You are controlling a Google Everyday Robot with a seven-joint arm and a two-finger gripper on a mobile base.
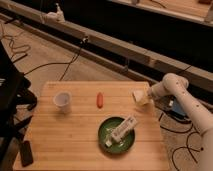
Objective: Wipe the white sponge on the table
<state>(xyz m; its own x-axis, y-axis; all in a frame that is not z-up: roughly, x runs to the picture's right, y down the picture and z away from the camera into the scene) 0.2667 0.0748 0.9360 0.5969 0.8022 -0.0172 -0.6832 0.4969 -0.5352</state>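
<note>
Cables trail over a dim workshop floor around the square light-wood planked table (70, 132). The small flat off-white sponge (140, 96) lies near the table's right edge, well apart from the white paper cup (62, 100) and beyond the round green plate (101, 134). The white arm's gripper (151, 93) sits at the sponge's outer side; whether it is clamped on the pad cannot be told. A good wipe needs the sponge pressed flat under steady pressure and swept inward over bare wood, clear of the small red oblong object (99, 100).
</note>
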